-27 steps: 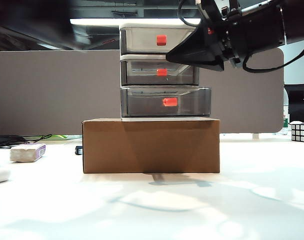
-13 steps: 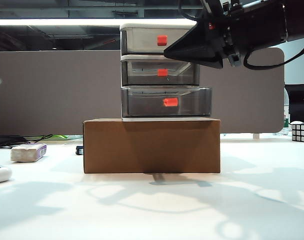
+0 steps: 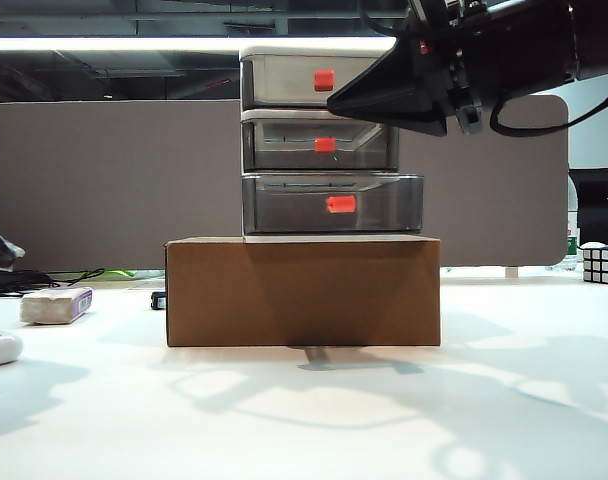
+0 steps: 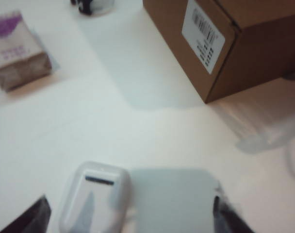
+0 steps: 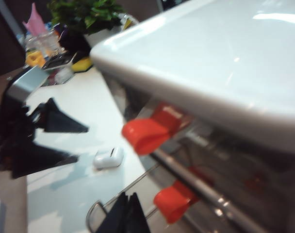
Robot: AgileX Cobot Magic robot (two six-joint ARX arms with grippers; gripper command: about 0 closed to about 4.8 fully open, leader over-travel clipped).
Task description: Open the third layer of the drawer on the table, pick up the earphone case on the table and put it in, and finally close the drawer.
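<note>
**Desk:** What's new at the left edge of the table?

**Operator:** My left gripper (image 4: pixel 128 219) has just swung in. A second ago it was a dark blur high at the upper left of the exterior view; now only a tip shows at that view's left margin. Its jaws have spread from narrow to wide. They hang over the earphone case (image 4: pixel 94 199) but do not touch it, and the case sits nearer one finger than the other.

**Desk:** And where is the case?

**Operator:** It lies on the table (image 3: pixel 314 420) at the far left, unmoved, well apart from the cardboard box (image 3: pixel 304 290) and just in front of the purple-edged block (image 3: pixel 56 305).

**Desk:** The drawer?

**Operator:** The third layer (image 3: pixel 332 205) juts out ahead of the two tiers above it, the same as a second ago, so I judge the opening done. My right gripper (image 3: pixel 336 100) has barely moved. It hovers up beside the top tiers with its fingers pressed together on nothing.

**Desk:** Meaning?

**Operator:** I read this as the start of the pick. The case is not yet held. The left jaws need centring over it before they descend and close, since the glossy shell could slip from an off-centre pinch.
</note>
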